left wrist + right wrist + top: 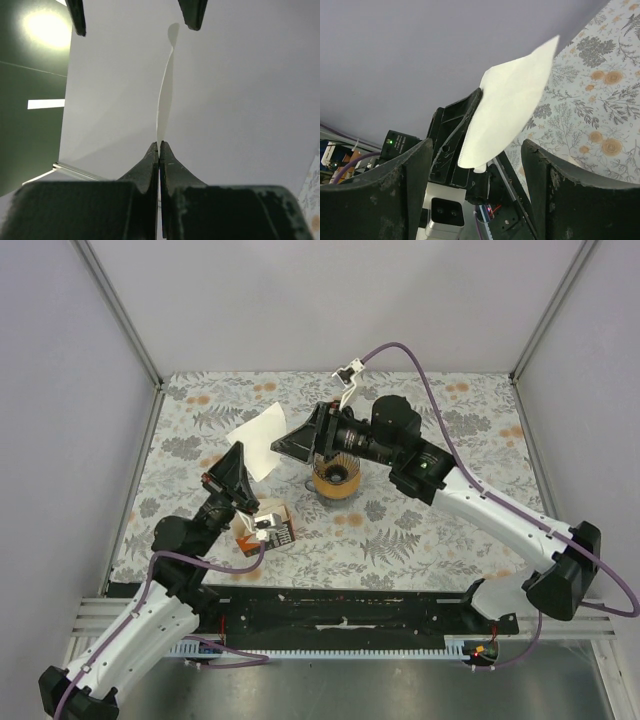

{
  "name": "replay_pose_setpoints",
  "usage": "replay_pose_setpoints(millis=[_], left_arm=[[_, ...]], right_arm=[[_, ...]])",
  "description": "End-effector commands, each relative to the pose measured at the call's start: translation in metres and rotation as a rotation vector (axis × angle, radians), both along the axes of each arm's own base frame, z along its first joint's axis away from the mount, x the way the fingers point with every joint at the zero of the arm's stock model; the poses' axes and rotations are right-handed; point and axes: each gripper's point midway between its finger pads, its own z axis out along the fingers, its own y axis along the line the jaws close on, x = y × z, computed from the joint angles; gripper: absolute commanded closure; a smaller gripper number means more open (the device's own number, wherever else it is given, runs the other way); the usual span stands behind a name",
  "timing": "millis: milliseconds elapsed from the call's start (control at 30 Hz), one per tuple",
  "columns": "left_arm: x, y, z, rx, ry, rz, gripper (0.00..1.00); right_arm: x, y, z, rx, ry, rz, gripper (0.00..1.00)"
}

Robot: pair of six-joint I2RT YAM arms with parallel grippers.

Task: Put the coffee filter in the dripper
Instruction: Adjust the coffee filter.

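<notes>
The coffee filter (pixel 260 440), a thin white paper cone, is held up in the air by my left gripper (pixel 238 455), which is shut on its lower edge. In the left wrist view the filter (pixel 165 95) shows edge-on, rising from the shut jaws of the left gripper (pixel 159 145). My right gripper (pixel 285 446) is open and level with the filter's right side; in the right wrist view its fingers (pixel 410 180) stand either side of the filter (pixel 512 105) without touching it. The dripper (pixel 337 476), a dark wire basket, stands on the table partly under the right wrist.
An orange, white and black carton (pixel 270 526) lies under the left arm. A tan ring (pixel 338 490) shows at the dripper's base. The floral tablecloth (pixel 450 530) is walled by grey panels on three sides.
</notes>
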Motion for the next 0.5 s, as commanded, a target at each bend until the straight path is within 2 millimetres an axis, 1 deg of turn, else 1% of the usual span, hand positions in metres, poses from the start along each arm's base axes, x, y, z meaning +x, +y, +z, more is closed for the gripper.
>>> replay_pose_setpoints(millis=[0, 133, 200, 233, 300, 367, 467], left_arm=[[-0.010, 0.009, 0.026, -0.002, -0.129, 0.049, 0.98], [-0.009, 0.010, 0.025, -0.007, -0.125, 0.056, 0.98], [-0.010, 0.010, 0.025, -0.003, -0.128, 0.057, 0.98], [-0.009, 0.009, 0.024, 0.004, -0.128, 0.052, 0.98], [-0.010, 0.008, 0.022, 0.009, -0.128, 0.047, 0.98], [-0.009, 0.006, 0.021, 0.014, -0.128, 0.043, 0.98], [-0.010, 0.005, 0.021, 0.016, -0.131, 0.039, 0.98]], right_arm=[[-0.003, 0.009, 0.021, 0.066, 0.014, 0.037, 0.22], [0.004, 0.011, 0.007, 0.042, 0.041, 0.016, 0.21], [0.000, 0.016, 0.009, 0.060, 0.038, 0.053, 0.22], [-0.005, 0.020, 0.012, 0.079, 0.028, 0.094, 0.25], [-0.012, 0.029, 0.018, 0.107, 0.011, 0.170, 0.36], [-0.013, 0.034, 0.022, 0.108, 0.008, 0.204, 0.47], [-0.012, 0.036, 0.019, 0.104, 0.014, 0.210, 0.68]])
